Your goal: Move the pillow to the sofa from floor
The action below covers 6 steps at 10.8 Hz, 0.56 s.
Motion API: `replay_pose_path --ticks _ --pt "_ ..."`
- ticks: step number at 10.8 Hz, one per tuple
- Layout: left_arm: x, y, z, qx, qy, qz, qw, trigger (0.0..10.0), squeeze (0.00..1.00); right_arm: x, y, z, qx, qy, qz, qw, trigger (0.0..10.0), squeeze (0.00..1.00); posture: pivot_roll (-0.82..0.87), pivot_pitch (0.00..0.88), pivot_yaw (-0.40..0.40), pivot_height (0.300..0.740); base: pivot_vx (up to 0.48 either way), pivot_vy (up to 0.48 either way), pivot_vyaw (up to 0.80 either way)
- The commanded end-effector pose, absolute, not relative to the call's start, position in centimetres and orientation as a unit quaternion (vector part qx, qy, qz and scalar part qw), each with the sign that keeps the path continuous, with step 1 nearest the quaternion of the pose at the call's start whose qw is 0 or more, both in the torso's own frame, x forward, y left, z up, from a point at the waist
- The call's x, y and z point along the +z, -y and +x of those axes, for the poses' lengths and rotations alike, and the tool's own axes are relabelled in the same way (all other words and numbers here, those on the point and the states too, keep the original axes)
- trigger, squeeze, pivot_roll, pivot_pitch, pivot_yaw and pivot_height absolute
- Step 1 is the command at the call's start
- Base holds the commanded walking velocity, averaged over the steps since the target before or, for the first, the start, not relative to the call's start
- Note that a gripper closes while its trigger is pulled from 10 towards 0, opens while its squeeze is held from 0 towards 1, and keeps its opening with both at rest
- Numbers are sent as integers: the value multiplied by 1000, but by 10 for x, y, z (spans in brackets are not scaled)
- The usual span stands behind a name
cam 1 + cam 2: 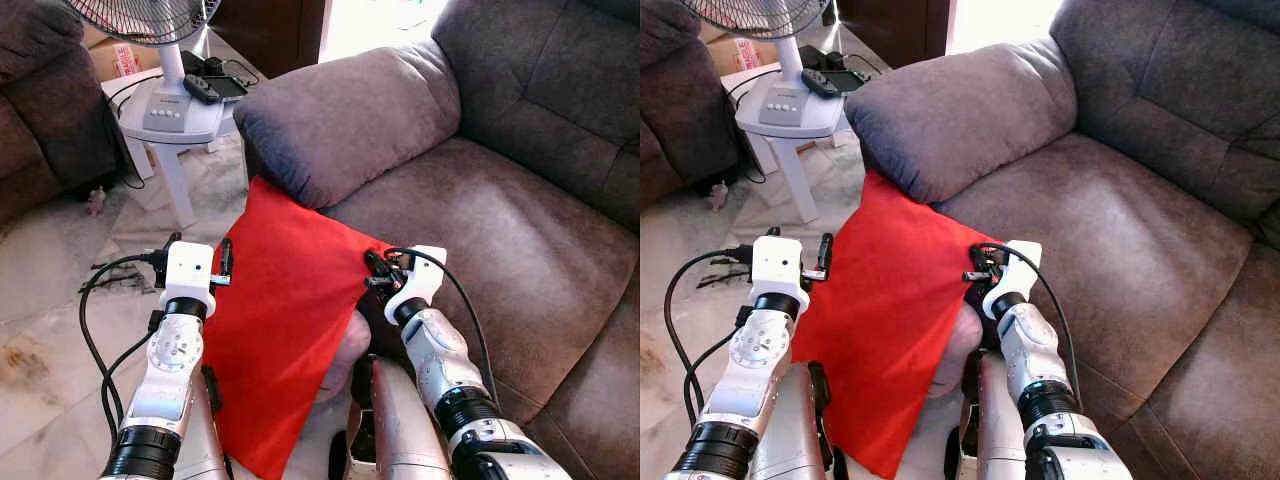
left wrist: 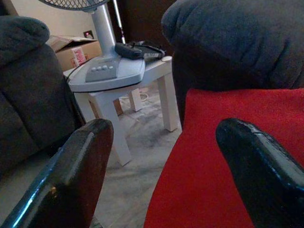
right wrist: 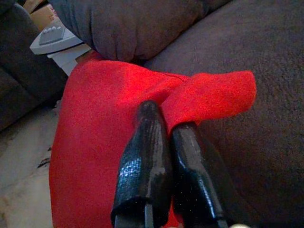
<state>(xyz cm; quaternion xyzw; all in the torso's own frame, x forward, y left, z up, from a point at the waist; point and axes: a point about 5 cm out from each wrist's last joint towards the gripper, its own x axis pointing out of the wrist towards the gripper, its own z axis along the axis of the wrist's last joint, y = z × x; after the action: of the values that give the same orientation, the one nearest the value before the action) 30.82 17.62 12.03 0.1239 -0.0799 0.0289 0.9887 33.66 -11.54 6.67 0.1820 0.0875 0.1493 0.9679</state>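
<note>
The red pillow point(image 1: 280, 300) hangs as a flat square against the front of the grey-brown sofa point(image 1: 500, 230), below its padded armrest point(image 1: 350, 110). Its upper right corner lies on the seat edge. My right gripper point(image 3: 166, 121) is shut on that folded corner, with red fabric point(image 3: 209, 97) bunched past the fingertips. In the head view this gripper point(image 1: 377, 270) sits at the pillow's right edge. My left gripper point(image 1: 200, 250) is open beside the pillow's left edge. In the left wrist view its fingers point(image 2: 71, 175) stand wide apart, with the pillow point(image 2: 228, 142) just beyond them.
A white side table point(image 1: 175, 150) carrying a fan base point(image 1: 165, 105) and a black controller point(image 1: 212, 88) stands on the marble floor point(image 1: 60, 270) to the left. Another dark sofa point(image 1: 40, 100) is at far left, with a cardboard box point(image 1: 115, 55) behind.
</note>
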Motion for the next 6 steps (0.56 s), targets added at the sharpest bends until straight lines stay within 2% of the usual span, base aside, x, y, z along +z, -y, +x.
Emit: replay_pose_path --ticks 1,6 --pt "121 -173 310 22 83 122 989 10000 0 80 122 341 143 -55 171 973 10000 0 108 93 -123 544 0 0 0" --pt "121 -173 310 22 83 122 989 10000 0 81 121 341 142 -53 173 973 10000 0 108 93 -121 635 0 0 0"
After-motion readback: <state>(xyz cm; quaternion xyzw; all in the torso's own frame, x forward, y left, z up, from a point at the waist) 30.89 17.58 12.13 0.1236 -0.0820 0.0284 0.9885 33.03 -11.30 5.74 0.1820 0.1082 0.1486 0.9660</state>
